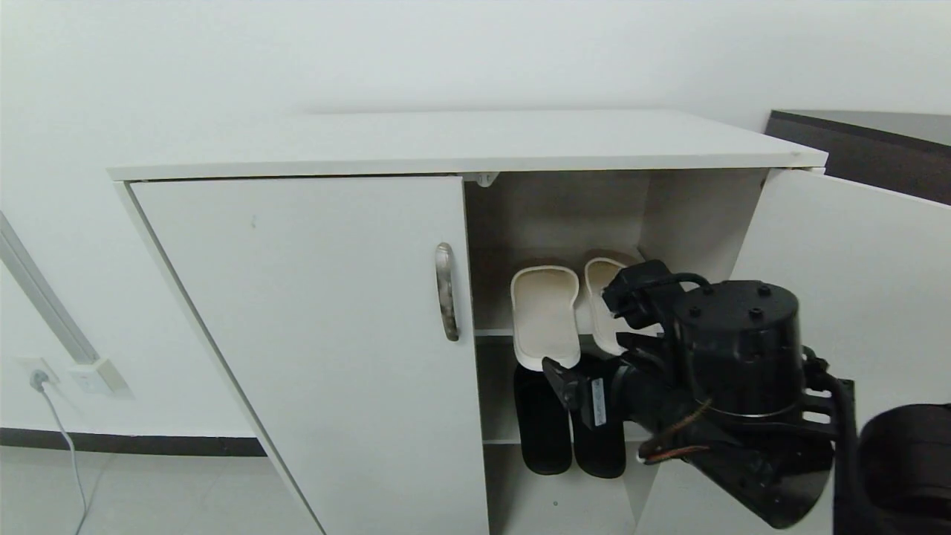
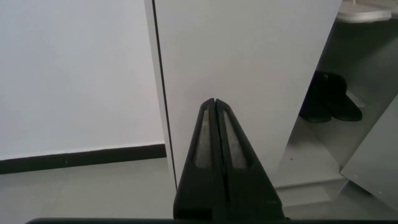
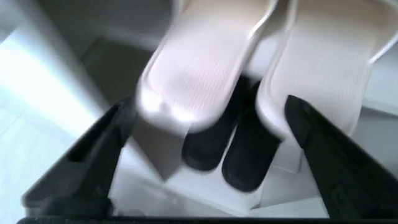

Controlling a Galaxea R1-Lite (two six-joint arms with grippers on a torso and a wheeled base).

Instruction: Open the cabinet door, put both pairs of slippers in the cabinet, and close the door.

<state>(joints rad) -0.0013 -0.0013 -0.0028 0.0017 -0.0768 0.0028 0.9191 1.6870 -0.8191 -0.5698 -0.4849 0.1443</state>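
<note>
The white cabinet (image 1: 461, 141) has its left door (image 1: 312, 334) closed and its right door (image 1: 854, 282) swung open. A pair of white slippers (image 1: 546, 312) lies on the upper shelf, toes sticking out over its edge. A pair of black slippers (image 1: 542, 423) lies on the shelf below. My right gripper (image 1: 576, 371) is at the open compartment, just in front of both pairs. In the right wrist view this gripper (image 3: 206, 107) is open and holds nothing, with the white slippers (image 3: 199, 68) and black slippers (image 3: 242, 155) close ahead. My left gripper (image 2: 214, 124) is shut and empty, facing the closed door (image 2: 236, 56).
A metal handle (image 1: 446, 291) sits on the closed door's right edge. A wall socket with a cable (image 1: 37, 375) is low on the left wall. Bare floor (image 2: 81, 193) lies left of the cabinet. A dark counter (image 1: 877, 148) stands behind the open door.
</note>
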